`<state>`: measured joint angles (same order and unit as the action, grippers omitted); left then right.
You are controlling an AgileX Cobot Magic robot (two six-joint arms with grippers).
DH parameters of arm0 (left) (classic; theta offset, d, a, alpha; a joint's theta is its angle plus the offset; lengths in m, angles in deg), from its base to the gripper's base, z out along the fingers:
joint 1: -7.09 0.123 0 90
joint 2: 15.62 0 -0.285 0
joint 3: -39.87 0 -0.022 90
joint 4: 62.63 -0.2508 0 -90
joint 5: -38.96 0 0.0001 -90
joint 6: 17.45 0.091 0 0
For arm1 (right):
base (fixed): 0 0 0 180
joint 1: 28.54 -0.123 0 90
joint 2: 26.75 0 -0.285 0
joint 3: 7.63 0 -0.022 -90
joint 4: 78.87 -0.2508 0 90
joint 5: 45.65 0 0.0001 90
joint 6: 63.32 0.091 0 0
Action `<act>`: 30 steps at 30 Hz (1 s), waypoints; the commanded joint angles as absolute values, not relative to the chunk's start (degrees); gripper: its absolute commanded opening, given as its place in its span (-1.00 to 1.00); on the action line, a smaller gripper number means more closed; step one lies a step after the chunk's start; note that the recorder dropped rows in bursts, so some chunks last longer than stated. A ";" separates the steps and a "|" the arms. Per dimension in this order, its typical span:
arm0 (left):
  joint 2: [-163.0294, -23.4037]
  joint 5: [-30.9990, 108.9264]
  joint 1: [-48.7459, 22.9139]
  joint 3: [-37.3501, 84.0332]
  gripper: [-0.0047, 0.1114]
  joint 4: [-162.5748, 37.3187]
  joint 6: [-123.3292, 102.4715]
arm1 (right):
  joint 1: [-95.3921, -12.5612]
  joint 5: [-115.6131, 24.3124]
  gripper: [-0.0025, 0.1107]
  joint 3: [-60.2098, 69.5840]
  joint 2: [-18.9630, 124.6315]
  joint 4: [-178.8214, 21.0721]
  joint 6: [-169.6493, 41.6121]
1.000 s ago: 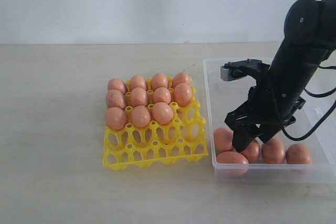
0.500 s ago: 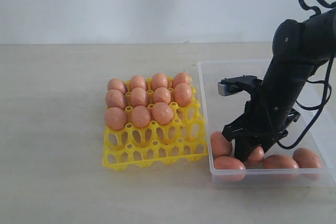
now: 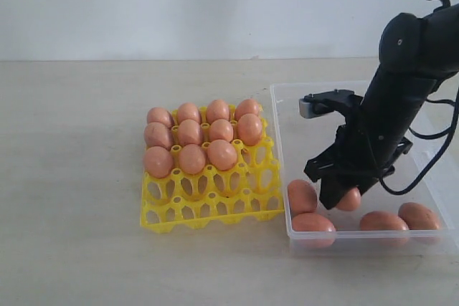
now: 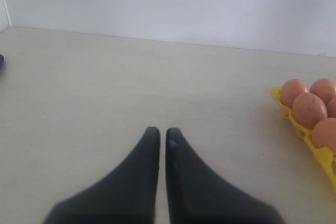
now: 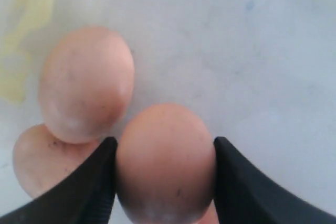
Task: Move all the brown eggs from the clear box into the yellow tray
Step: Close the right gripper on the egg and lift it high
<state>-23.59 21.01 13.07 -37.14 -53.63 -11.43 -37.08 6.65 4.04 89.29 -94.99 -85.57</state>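
Pale beige tabletop [image 3: 72, 249], smooth matte surface, plain white wall [image 3: 179, 5] behind its far edge

Pale beige tabletop [image 3: 72, 177] against a plain white wall [image 3: 179, 5], soft even light, faint shadows

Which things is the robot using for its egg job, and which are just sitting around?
Part of the job:
- brown eggs
- clear box
- yellow tray
- right gripper, gripping the held egg

Just sitting around:
- table
- left gripper, shut and holding nothing
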 commanded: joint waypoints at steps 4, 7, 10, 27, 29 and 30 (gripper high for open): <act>-23.40 20.99 13.12 -37.35 -0.85 -53.60 -11.20 | -37.08 -4.20 -0.96 4.04 79.82 -95.20 -84.74; -23.40 20.99 13.12 -37.35 -0.85 -53.60 -11.20 | -37.08 -11.14 -0.96 4.04 75.91 -98.82 -85.99; -23.40 20.99 13.12 -37.35 -0.85 -53.60 -11.20 | -37.08 -19.38 -0.96 4.56 73.58 -109.64 -95.54; -23.40 20.99 13.12 -37.35 -0.85 -53.60 -11.20 | -37.85 2.02 -0.96 10.22 85.75 -178.82 -175.76; -23.40 20.99 13.12 -37.35 -0.85 -53.60 -11.20 | -37.85 2.84 -0.96 11.84 86.99 -178.82 -176.04; -23.40 20.99 13.12 -37.35 -0.85 -53.60 -11.20 | -37.85 2.99 -0.96 12.83 87.52 -178.82 -176.04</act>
<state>-23.59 21.01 13.07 -37.14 -53.63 -11.43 -37.85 1.17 10.83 86.40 -178.20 -175.09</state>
